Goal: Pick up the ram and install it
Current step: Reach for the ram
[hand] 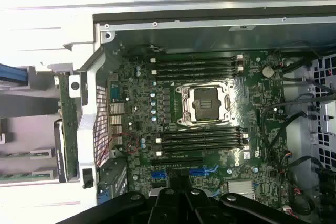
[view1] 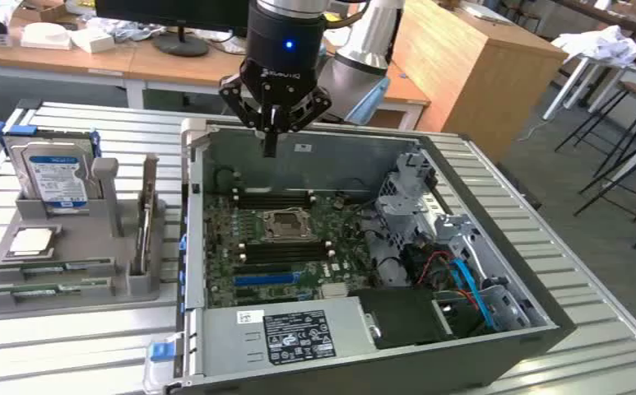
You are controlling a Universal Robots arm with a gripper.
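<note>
ram [view1: 60, 266], apparently 2 thin green sticks, flat in grey holder [view1: 131, 281]

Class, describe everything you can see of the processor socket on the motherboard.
The processor socket is a square silver metal frame around a dark centre that looks empty. It lies flat on the green motherboard inside the open computer case, with banks of black memory slots on two opposite sides. Nothing touches it.
</note>
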